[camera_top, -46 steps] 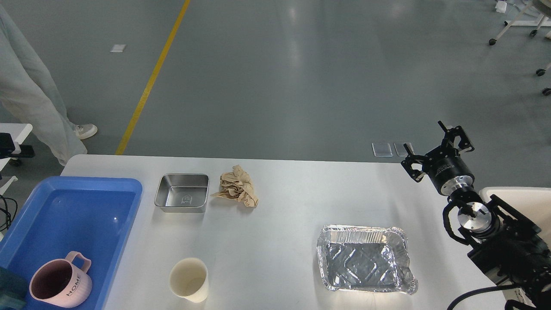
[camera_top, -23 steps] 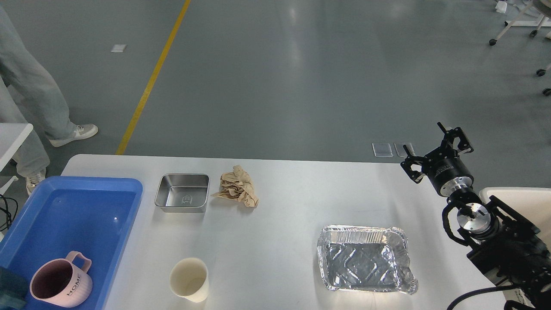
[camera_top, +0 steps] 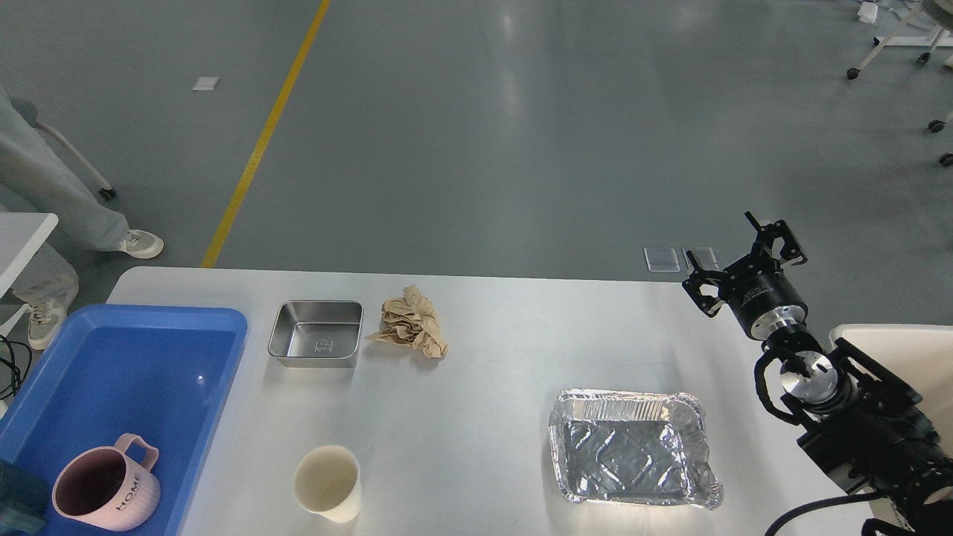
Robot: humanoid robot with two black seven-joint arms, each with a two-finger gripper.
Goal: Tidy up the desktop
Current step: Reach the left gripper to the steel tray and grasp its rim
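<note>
The white-grey desktop (camera_top: 491,372) fills the lower view. On it stand a steel tray (camera_top: 316,333), a crumpled brown paper (camera_top: 409,321), a cream paper cup (camera_top: 327,482) and a foil tray (camera_top: 631,447). A pink mug (camera_top: 106,488) sits in the blue plastic tray (camera_top: 45,372) at the left. My right gripper (camera_top: 741,257) is open and empty, held above the desktop's far right edge, apart from the foil tray. My left gripper is out of view.
A white open bin (camera_top: 890,342) stands at the right, under my right arm. A person's legs (camera_top: 52,193) are at the far left beyond the desktop. Grey floor lies behind the far edge.
My right gripper has moved a little to the left and lower in the view, staying open. The person at the left has shifted their legs.
</note>
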